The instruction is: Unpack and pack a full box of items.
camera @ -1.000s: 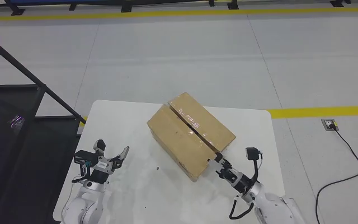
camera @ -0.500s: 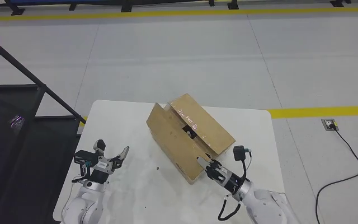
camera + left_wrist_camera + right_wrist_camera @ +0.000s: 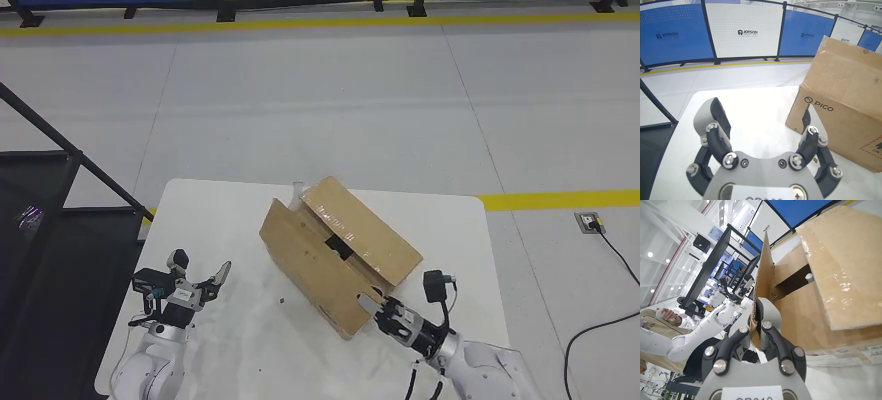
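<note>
The white table [image 3: 240, 310] carries one big cardboard box [image 3: 305, 260]. It lies directly in front of the right gripper [image 3: 755, 313]. From the left gripper [image 3: 761, 111] it is ahead and to one side, near but not touching.

The box is partly open. One long top flap [image 3: 763, 272] stands up nearly on its edge, and the other top flap [image 3: 834, 266], glossy with clear tape, lies about flat beyond it. Between them a dark gap shows the inside.

The right gripper is pinching the near corner of the raised flap, with one finger on each face of the cardboard. The left gripper hovers low over bare table with its fingers spread wide and nothing between them.

Deep in the gap, past the right gripper, a small white rounded cap [image 3: 808, 277] shows. I cannot tell what it belongs to.

On handling, I judge the corrugated board to be stiff in its plane, but it will fold easily at the crease. The pinched corner looks ragged, so a hard pull there may tear it. A hold further along the free edge seems safer.

The taped flap is probably slippery, so it is better to take it by its bare edge. A full box should be rather heavy, yet it may turn on the smooth table. The left gripper could brace the side wall nearest to it.
</note>
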